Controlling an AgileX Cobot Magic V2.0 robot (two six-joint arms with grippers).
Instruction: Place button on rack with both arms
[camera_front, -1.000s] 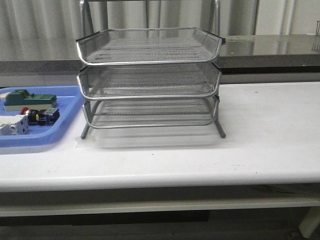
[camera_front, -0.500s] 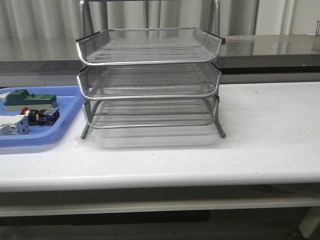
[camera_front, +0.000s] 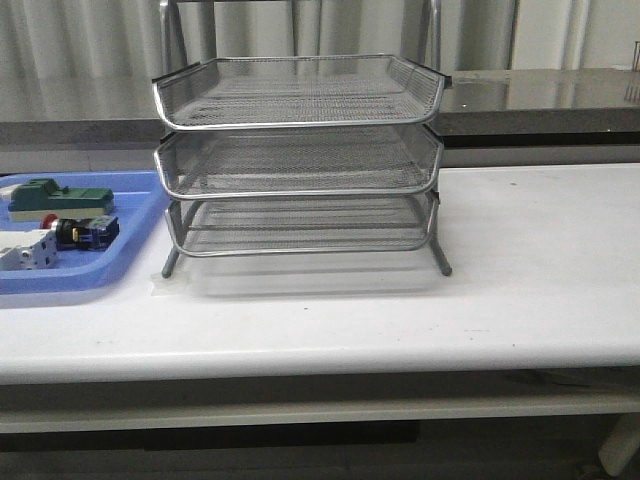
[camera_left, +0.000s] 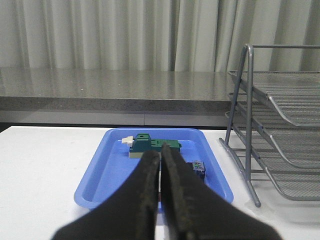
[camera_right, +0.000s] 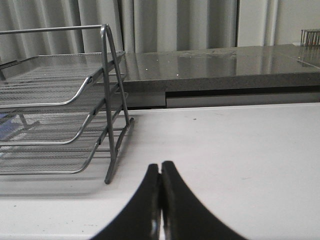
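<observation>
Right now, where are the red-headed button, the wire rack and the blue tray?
button (camera_front: 80, 233), front view, on its dark body, lying in the tray.
rack (camera_front: 300, 125), front view, on the top tier's front rim.
blue tray (camera_left: 92, 187), left wrist view, on its near left rim.

- Button (camera_front: 83, 232): red head, black-blue body, lying on its side in blue tray (camera_front: 130, 255).
- Rack (camera_front: 300, 160): three-tier wire mesh, upright on table, tiers empty.
</observation>
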